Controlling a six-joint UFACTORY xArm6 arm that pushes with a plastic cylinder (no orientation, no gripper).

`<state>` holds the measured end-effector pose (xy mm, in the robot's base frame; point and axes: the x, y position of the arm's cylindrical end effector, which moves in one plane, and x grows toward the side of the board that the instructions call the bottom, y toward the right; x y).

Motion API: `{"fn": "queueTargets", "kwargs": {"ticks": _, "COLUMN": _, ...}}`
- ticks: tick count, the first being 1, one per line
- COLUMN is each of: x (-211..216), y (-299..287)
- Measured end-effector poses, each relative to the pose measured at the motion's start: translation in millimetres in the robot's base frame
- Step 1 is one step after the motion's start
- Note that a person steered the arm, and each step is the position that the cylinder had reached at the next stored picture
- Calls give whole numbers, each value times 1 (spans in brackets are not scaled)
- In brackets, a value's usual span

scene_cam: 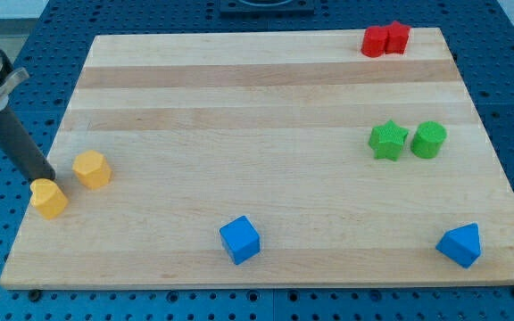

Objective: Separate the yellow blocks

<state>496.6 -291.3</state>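
Blue perforated metal surrounds a pale wooden board (pixel 266 98), which fills most of the view and is seen from slightly above. No gripper is fitted to the arm, so nothing is grasped; only a straight dark rod is carried, slanting down from the view's upper left. My tip (pixel 48 179) is seen at the board's left edge, touching or almost touching the top of the left yellow block (pixel 49 199), which sits right at that edge. The right yellow block (pixel 92 169), a chunky faceted piece, lies just to the right of the tip and a little farther back. A narrow strip of bare wood is visible between the two yellow blocks, so they are near each other but apart.

At the near side of the board, a blue cube (pixel 240 240) is set a little left of centre, and a blue wedge-like block (pixel 460 244) lies close to the near right corner. On the right side, about halfway back, a green star-shaped block (pixel 387 140) and a green cylinder (pixel 429 140) stand just beside each other. At the far right corner, two red blocks (pixel 385 39) are pressed together; their exact shapes cannot be made out.
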Motion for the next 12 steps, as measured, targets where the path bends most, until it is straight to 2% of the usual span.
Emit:
{"fn": "queueTargets", "kwargs": {"ticks": 1, "x": 21, "y": 0}}
{"fn": "queueTargets", "kwargs": {"ticks": 4, "x": 48, "y": 6}}
{"fn": "queueTargets", "kwargs": {"ticks": 5, "x": 20, "y": -4}}
{"fn": "queueTargets", "kwargs": {"ticks": 6, "x": 19, "y": -3}}
{"fn": "queueTargets", "kwargs": {"ticks": 10, "x": 86, "y": 31}}
{"fn": "queueTargets", "kwargs": {"ticks": 11, "x": 86, "y": 28}}
{"fn": "queueTargets", "kwargs": {"ticks": 12, "x": 47, "y": 9}}
